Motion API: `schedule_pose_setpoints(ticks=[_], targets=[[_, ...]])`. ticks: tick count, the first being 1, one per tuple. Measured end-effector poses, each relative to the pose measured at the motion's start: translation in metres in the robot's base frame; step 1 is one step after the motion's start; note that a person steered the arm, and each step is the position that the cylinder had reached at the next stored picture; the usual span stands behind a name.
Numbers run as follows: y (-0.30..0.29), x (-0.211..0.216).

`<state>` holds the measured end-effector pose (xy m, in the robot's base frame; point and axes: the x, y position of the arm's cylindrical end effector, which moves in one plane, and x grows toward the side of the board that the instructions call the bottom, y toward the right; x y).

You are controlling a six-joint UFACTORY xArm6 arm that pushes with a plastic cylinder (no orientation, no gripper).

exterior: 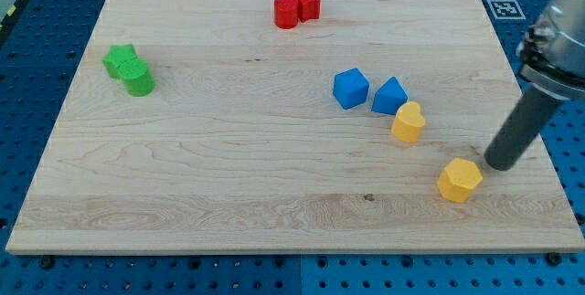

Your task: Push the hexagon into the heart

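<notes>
A yellow hexagon [459,180] lies near the view's lower right on the wooden board [228,176]. A yellow heart [409,121] lies up and to the left of it, a short gap apart. My tip [501,164] rests on the board just right of the hexagon, slightly above it, close to its upper right edge; contact cannot be told. The dark rod rises up and to the right toward the arm.
Two blue blocks [351,88] [390,96] sit side by side just up-left of the heart, the right one touching it. Two red blocks [287,11] [308,3] touch near the top. Two green blocks [120,59] [139,79] touch at the left.
</notes>
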<state>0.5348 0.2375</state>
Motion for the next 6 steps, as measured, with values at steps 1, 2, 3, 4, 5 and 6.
schedule_pose_setpoints(ticks=[1,2,3,4,5,6], targets=[[-0.012,0.047],[-0.029,0.055],[-0.055,0.03],[-0.076,0.014],[-0.081,0.014],[-0.09,0.007]])
